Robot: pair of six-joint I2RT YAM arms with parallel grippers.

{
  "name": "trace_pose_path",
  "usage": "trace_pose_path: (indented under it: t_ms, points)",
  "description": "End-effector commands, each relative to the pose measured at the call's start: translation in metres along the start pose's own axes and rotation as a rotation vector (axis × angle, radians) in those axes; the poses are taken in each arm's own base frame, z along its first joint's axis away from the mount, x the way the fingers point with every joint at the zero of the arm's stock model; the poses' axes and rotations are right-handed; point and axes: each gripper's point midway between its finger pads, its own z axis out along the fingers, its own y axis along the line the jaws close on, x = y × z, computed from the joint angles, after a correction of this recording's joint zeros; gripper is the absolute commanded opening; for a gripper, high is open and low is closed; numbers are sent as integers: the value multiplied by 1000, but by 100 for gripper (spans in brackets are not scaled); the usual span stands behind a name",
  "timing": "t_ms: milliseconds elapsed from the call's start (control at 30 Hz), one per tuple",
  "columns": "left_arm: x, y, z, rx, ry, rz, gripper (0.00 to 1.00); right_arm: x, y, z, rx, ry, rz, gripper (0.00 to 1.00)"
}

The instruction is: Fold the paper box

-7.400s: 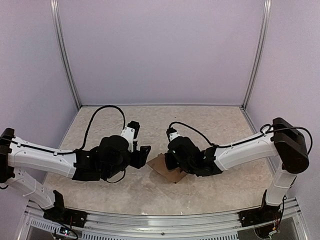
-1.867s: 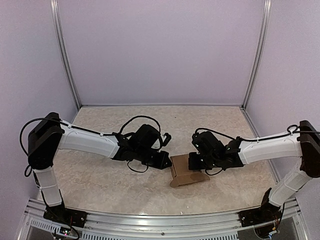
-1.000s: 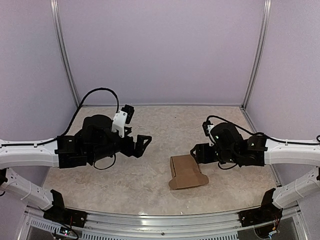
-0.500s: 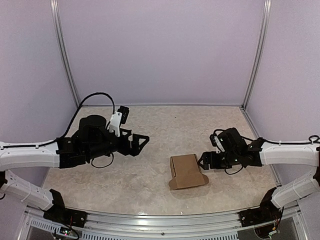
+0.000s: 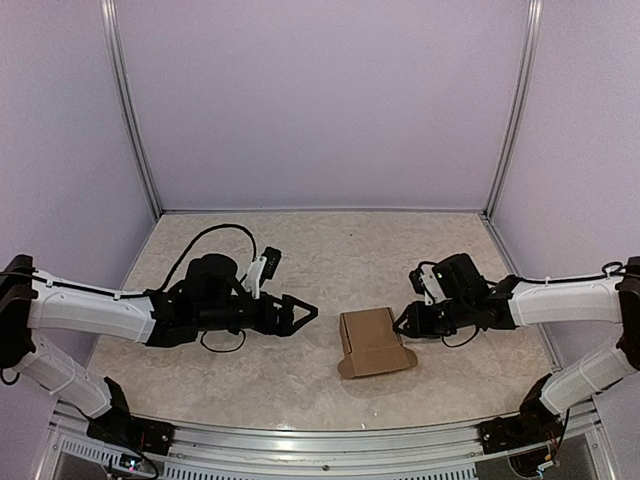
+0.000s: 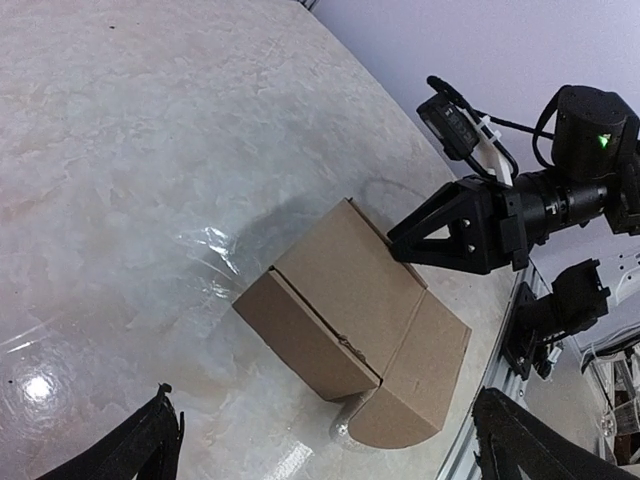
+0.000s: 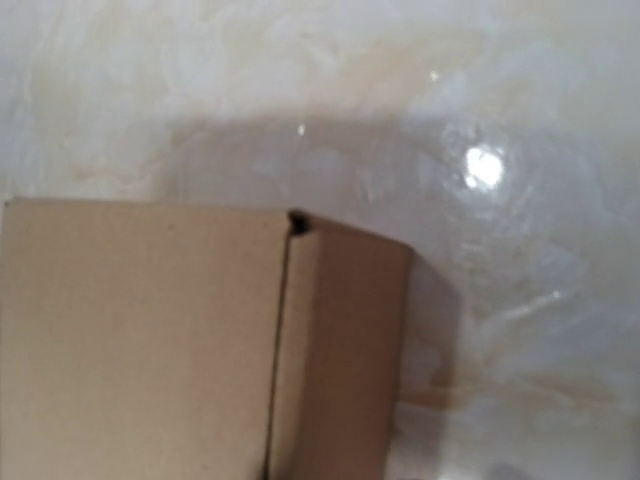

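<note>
Centre left, the left gripper (image 5: 303,318) hangs with fingers spread wide, clear of the paper box (image 5: 372,342), which sits folded on the table (image 5: 330,250) at lower centre. The right gripper (image 5: 403,323) sits just beside its right edge; its finger spread cannot be told.

the paper box (image 5: 372,338) is plain brown cardboard, folded into a low closed box. it sits flat on the pale marbled table (image 5: 300,250), slightly right of centre, with a rounded flap (image 5: 378,366) sticking out at its near side.
</note>
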Motion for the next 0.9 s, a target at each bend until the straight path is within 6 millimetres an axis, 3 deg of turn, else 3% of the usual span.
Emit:
trace_pose_path:
  t_ms: [0,133,467,600,867]
  points:
    - [11,-11,15,113,50,-110,99,-6,3,4,-33,-10,11,29]
    - [18,-11,28,146,91,-166,99,-5,6,10,-55,3,19,22]
    - [39,18,54,86,182,-290,99,2,9,15,-89,32,27,0]
    - [42,22,59,99,195,-333,99,0,11,17,-108,17,35,0]
    - [38,11,63,183,199,-408,99,-1,14,17,-133,-6,58,0]
